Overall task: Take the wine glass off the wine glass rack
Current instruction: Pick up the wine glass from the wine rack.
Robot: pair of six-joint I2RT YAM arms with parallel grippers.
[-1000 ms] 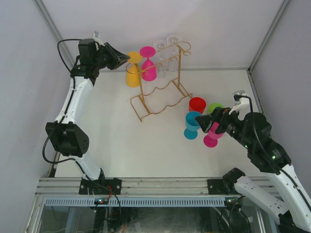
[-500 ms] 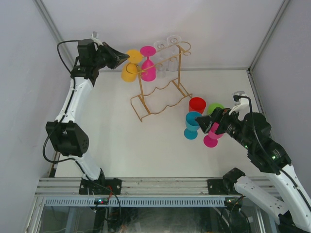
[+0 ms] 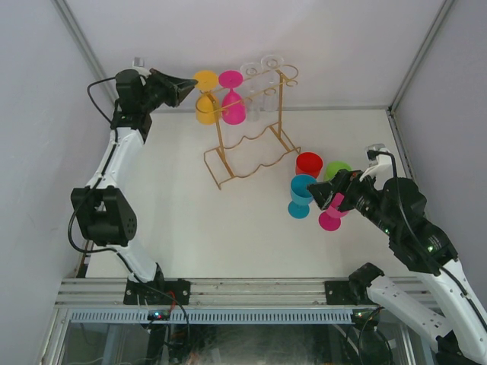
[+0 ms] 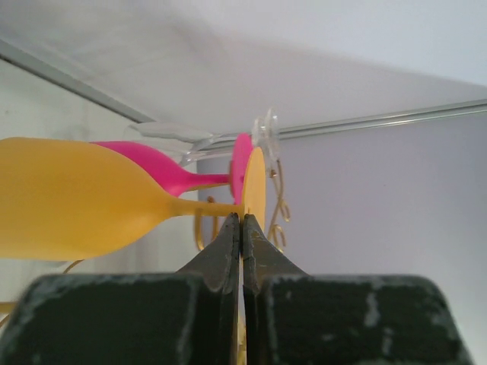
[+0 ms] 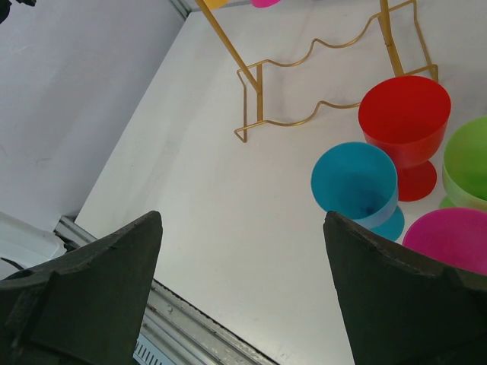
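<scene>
Pinching the foot rim of the yellow wine glass [image 3: 204,110], the left hand [image 3: 189,86] is closed, fingertips meeting on the edge of the yellow disc (wrist view confirms).

Yellow wine glass hangs bowl-down at the left end of the top rails of the wine glass rack [image 3: 220,148], foot above the rails. A pink wine glass [image 3: 233,112] hangs just beside it to the right. Two clear glasses [image 3: 259,84] hang further right on the same rails.

Rack stands on the white bench [image 3: 190,228], toward the far side.

Right hand [image 3: 329,190] hovers over the right part of the bench, jaws spread wide, nothing between them. Around it stand a teal glass [image 3: 301,190], a red glass [image 3: 309,163], a green glass [image 3: 337,169] and a pink glass [image 3: 329,221], close together, near the rack's right end.
</scene>
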